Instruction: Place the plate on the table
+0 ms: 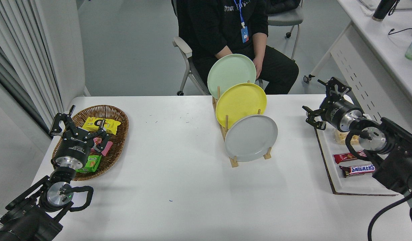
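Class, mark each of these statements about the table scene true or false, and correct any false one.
1. The grey plate stands on edge in the wooden rack. True.
2. The right end effector holds the grey plate. False: it is open and empty, to the plate's right.
3. The yellow plate stands between the mint-green plate and the grey one. True.
4. The wicker basket is empty. False: it holds snack packets.
5. The left end effector is over the tray. False: it is at the basket.
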Motion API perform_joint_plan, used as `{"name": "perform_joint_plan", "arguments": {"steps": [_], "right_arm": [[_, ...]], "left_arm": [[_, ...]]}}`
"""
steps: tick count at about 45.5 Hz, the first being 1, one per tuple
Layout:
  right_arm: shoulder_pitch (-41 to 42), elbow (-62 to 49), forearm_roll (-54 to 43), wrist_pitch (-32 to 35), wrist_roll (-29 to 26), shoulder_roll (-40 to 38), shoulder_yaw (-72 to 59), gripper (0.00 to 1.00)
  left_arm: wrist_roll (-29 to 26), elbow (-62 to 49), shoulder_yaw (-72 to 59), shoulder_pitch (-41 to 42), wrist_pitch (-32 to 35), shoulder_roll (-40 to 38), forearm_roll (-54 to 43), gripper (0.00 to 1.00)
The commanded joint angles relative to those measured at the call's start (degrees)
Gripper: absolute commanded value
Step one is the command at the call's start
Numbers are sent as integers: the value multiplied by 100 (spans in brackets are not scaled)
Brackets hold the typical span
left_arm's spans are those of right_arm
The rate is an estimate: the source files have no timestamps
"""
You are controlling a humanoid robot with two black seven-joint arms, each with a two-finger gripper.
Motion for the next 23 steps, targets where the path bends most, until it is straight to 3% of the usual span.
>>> {"name": "perform_joint_plan", "arguments": {"steps": [1, 10, 23], "right_arm": [[-40, 971, 366, -72, -87, -507, -741, 99], [-40, 2123, 1263, -142, -87, -1131, -1523, 99], [-259, 3327, 1316, -203, -87, -1456, -1753, 99]], "left_arm": [[0, 0, 0, -2, 0, 0, 2, 98], [0, 0, 0, 7, 0, 0, 2, 98], [0, 0, 0, -2, 0, 0, 2, 98]]}}
